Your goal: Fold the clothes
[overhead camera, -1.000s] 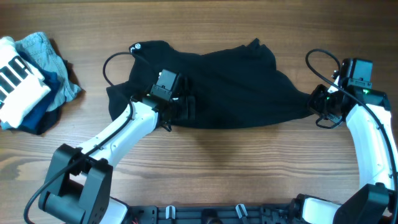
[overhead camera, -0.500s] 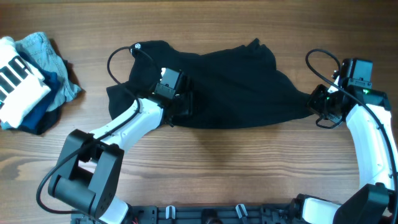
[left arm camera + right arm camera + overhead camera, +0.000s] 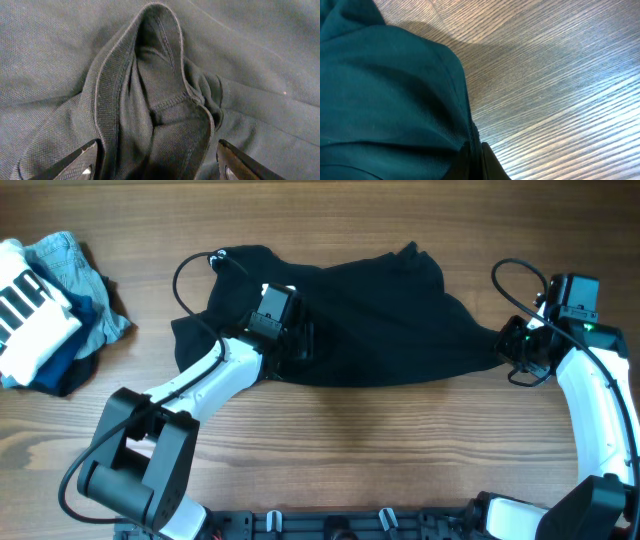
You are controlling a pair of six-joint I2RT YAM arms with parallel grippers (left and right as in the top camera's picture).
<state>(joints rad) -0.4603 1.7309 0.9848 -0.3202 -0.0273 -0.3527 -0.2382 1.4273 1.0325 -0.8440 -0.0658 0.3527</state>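
A dark shirt (image 3: 370,320) lies spread and rumpled across the middle of the wooden table. My left gripper (image 3: 300,340) rests on its left part, open, with the fingers on either side of a bunched ribbed collar fold (image 3: 160,100). My right gripper (image 3: 512,345) is shut on the shirt's right corner; in the right wrist view the fabric edge (image 3: 462,125) runs down between the closed fingers (image 3: 477,160), well above the table.
A pile of other clothes (image 3: 45,310), light blue, navy and white with black stripes, sits at the far left edge. Bare wood (image 3: 380,450) lies in front of the shirt.
My left gripper has moved a little forward over the shirt toward the collar fold. The right arm has not moved.
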